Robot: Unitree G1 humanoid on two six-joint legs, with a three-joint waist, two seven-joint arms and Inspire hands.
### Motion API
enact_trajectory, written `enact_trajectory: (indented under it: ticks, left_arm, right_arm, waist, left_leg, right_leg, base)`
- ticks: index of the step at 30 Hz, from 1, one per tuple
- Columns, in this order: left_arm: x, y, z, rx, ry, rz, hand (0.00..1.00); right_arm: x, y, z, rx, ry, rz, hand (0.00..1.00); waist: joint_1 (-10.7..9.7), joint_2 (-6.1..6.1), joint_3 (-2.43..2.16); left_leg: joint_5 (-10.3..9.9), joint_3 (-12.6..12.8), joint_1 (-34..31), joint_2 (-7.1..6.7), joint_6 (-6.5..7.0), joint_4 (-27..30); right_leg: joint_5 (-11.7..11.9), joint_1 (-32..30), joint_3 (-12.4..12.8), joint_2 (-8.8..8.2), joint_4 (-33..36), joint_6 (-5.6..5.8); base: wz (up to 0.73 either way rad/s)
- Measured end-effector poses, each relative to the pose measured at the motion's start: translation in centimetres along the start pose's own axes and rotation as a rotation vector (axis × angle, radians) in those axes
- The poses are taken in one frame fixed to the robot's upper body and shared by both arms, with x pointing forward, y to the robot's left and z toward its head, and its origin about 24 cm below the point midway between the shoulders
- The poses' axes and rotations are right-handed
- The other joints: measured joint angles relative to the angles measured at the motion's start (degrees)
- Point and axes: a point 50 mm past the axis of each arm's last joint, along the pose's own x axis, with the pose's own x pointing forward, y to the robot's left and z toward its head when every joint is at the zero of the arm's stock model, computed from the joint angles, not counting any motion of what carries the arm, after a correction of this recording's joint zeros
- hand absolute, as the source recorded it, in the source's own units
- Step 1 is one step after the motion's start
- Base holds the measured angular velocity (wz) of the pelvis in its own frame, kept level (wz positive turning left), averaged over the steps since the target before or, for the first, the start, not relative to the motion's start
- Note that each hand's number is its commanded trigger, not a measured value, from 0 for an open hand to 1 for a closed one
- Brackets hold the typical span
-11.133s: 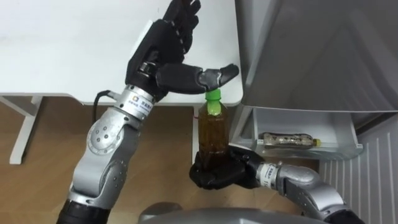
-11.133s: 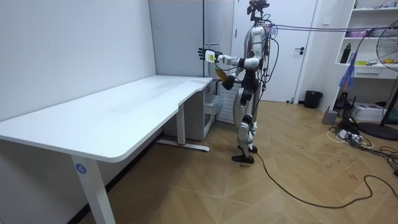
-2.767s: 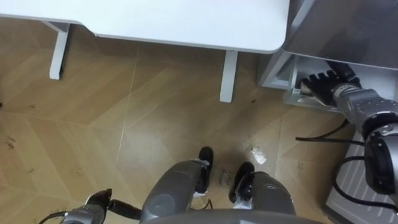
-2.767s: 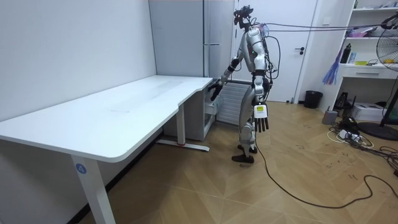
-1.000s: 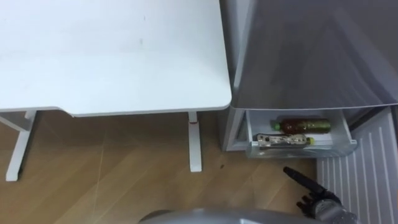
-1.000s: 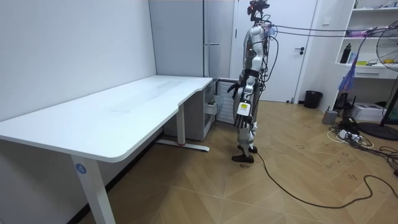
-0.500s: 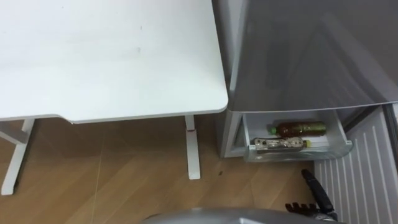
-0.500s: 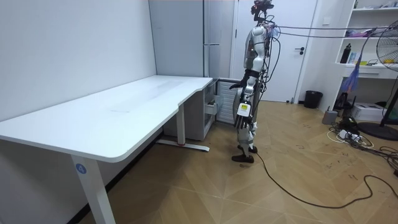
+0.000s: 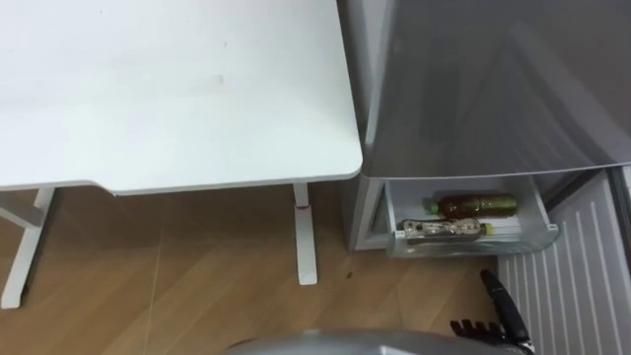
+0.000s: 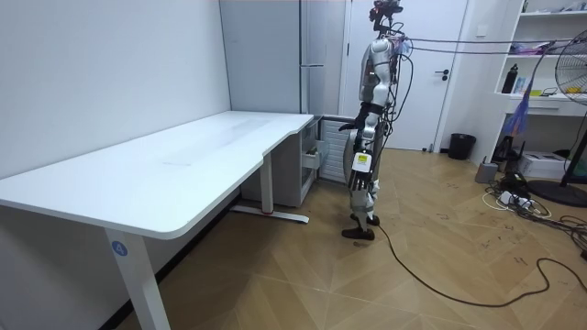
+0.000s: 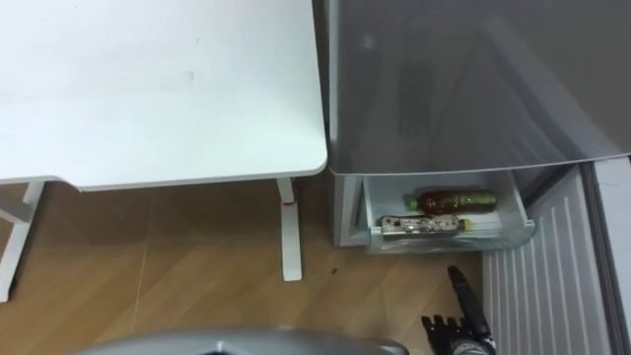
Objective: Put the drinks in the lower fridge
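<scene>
Evidently both drinks lay inside the pulled-out white drawer (image 9: 471,243) at the foot of the tall grey fridge (image 9: 483,89): a brown tea bottle with a green cap (image 9: 475,205) at the back and, touching or just beside it toward the drawer's front wall, a clear bottle with a pale label (image 9: 441,228). Each lay on its side, long axis running left to right across the drawer, the green cap pointing to the robot's left. The robot stood facing the fridge, beside the end of the white rectangular desk (image 9: 168,89). Its right hand (image 9: 501,306) hung empty below the drawer in the eye views, fingers straight and pointing up at the front wall, near but apart from it. The left hand (image 10: 360,165) hung low at its side in the room view, too small to read. I judged that shutting the drawer was what remained, with the right hand the nearer and the front wall lying straight ahead of it
</scene>
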Motion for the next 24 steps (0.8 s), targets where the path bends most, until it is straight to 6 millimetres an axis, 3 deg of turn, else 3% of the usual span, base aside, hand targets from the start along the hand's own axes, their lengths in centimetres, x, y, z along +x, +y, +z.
enact_trajectory:
  ticks: [5,8,9,11,13,15,17,19,20,22,24]
  left_arm:
    - [0.0,0.1,0.2,-0.003,-0.003,-0.01,0.0]
    - [0.2,0.0,1.8,0.012,-0.039,-0.014,0.0]
    - [0.3,0.0,2.7,0.013,-0.052,-0.015,0.0]
    - [0.4,0.0,4.1,0.017,-0.083,-0.013,0.0]
    - [0.4,0.2,6.6,0.025,-0.142,-0.01,0.0]
    - [0.3,0.5,8.4,0.047,-0.189,0.0,0.0]
    - [0.2,0.7,9.5,0.063,-0.218,0.006,0.0]
    - [0.1,0.7,10.5,0.103,-0.248,0.021,0.0]
    - [0.0,0.7,10.7,0.113,-0.255,0.026,0.0]
    - [-0.1,0.7,11.6,0.131,-0.284,0.034,0.0]
    - [-0.2,0.8,12.1,0.121,-0.299,0.035,0.0]
  right_arm:
    - [0.2,1.3,-0.1,0.027,0.001,0.052,0.0]
    - [0.6,4.2,-0.4,0.039,0.003,0.121,0.0]
    - [0.8,5.8,-0.6,0.045,0.004,0.161,0.0]
    - [0.9,8.1,-0.9,0.051,0.01,0.229,0.0]
    - [0.8,11.8,-1.3,0.072,0.016,0.311,0.0]
    - [0.5,14.4,-1.4,0.081,0.019,0.372,0.0]
    - [0.4,16.0,-1.3,0.078,0.016,0.394,0.0]
    - [0.1,17.1,-0.5,0.071,-0.004,0.42,0.0]
    - [0.1,17.4,-0.2,0.07,-0.01,0.428,0.0]
    - [-0.4,18.8,1.3,0.051,-0.048,0.462,0.0]
    - [-0.9,20.1,2.5,0.035,-0.087,0.491,0.0]
  waist:
    - [0.0,0.43,-0.28]
    - [0.69,1.34,-0.7]
    - [1.18,1.75,-0.26]
    - [1.57,2.48,0.18]
    - [2.59,2.94,1.38]
    - [3.16,2.96,2.07]
    - [3.87,2.95,2.2]
    - [4.95,2.91,2.2]
    - [5.16,2.8,2.15]
    - [7.15,2.47,2.09]
    - [7.48,2.34,2.09]
  left_leg:
    - [-0.03,-0.45,-2.16,-0.05,0.05,0.91]
    - [-0.02,-0.56,-6.43,0.1,0.1,3.05]
    - [-0.01,-0.57,-8.4,0.14,0.13,4.19]
    - [-0.02,-1.4,-12.28,0.5,0.13,7.08]
    - [-0.09,-1.53,-18.85,0.62,0.2,11.98]
    - [-0.53,-1.5,-24.63,0.68,0.74,15.95]
    - [-0.93,-1.54,-29.76,0.61,1.23,19.19]
    - [-1.93,-2.39,-36.62,0.06,1.19,24.01]
    - [-2.0,-2.45,-38.34,-0.12,1.21,25.01]
    - [-1.95,-1.67,-45.34,-0.15,1.35,28.98]
    - [-1.12,-1.35,-49.94,-0.65,1.57,30.68]
  right_leg:
    - [0.0,-1.38,-0.38,0.04,0.08,0.0]
    - [-0.04,-6.13,-0.57,-0.21,3.19,-0.17]
    - [-0.1,-8.6,-0.64,-0.29,5.16,-0.23]
    - [-0.3,-11.97,-1.52,-0.67,8.03,-0.4]
    - [-1.29,-18.74,-1.71,-1.51,13.91,-0.7]
    - [-2.55,-24.6,-1.76,-2.2,18.52,-1.23]
    - [-3.48,-30.23,-1.54,-2.62,22.83,-1.46]
    - [-5.98,-37.46,-1.39,-3.63,28.9,-1.6]
    - [-6.48,-39.32,-1.38,-4.17,30.46,-1.24]
    - [-6.78,-47.04,-0.4,-4.89,35.65,-1.46]
    - [-6.77,-51.86,-0.13,-5.87,38.69,-1.57]
  base:
    - [0.05]
    - [0.0]
    - [-0.04]
    - [0.1]
    - [0.09]
    - [0.03]
    - [0.09]
    - [0.14]
    - [0.14]
    - [-0.03]
    - [0.06]
